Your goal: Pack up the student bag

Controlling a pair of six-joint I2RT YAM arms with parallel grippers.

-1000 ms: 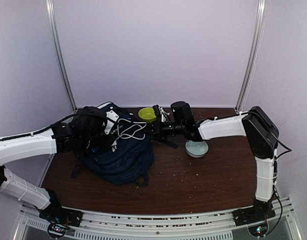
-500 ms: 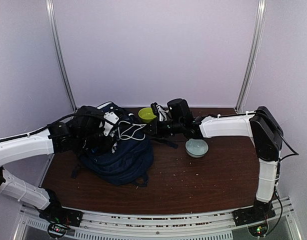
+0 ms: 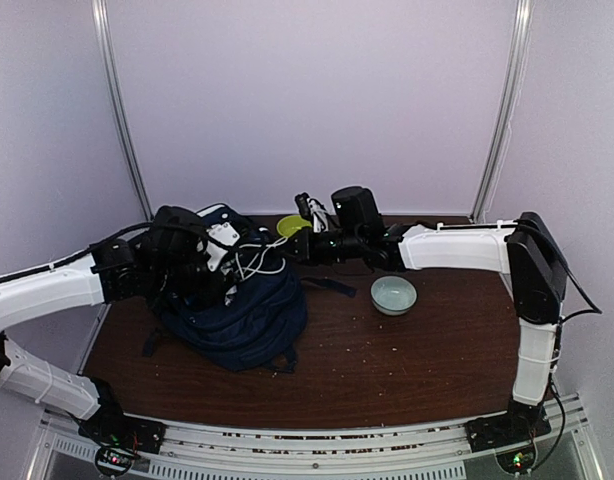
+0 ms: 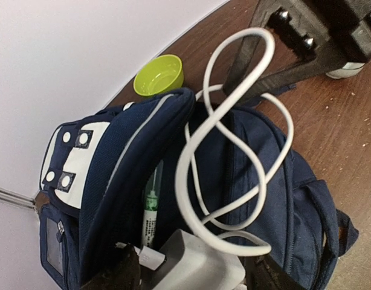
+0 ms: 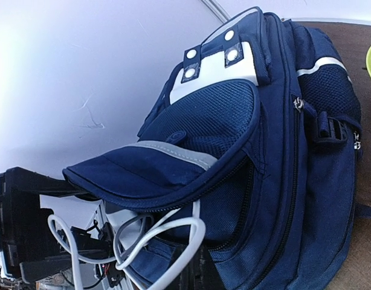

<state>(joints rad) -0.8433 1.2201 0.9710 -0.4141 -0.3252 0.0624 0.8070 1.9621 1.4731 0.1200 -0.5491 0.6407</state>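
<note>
- Student bag point(image 3: 242, 320) is lying on the left half of the brown table point(image 3: 417, 360). We are seeing its navy top flap standing open and its white patch panel facing the back wall.
- We are watching the right gripper point(image 3: 299, 245) reaching in from the right to the rim of the bag's opening, its jaws pressed together. Whether fabric is pinched there, we cannot tell.
- We are finding the left gripper point(image 4: 194, 279) hanging over the open mouth, part open just above a white charger block point(image 4: 197, 263).
- A pale blue bowl point(image 3: 393, 294) is sitting right of the bag, apart from it.
- A lime-green bowl point(image 3: 290, 226) is sitting near the back wall, just beside the bag's top.
- A white cable point(image 4: 191, 151) is running off the block and looping across the opening.
- A green-and-white pen point(image 4: 151, 208) is poking up inside the bag, just beside the block.
</note>
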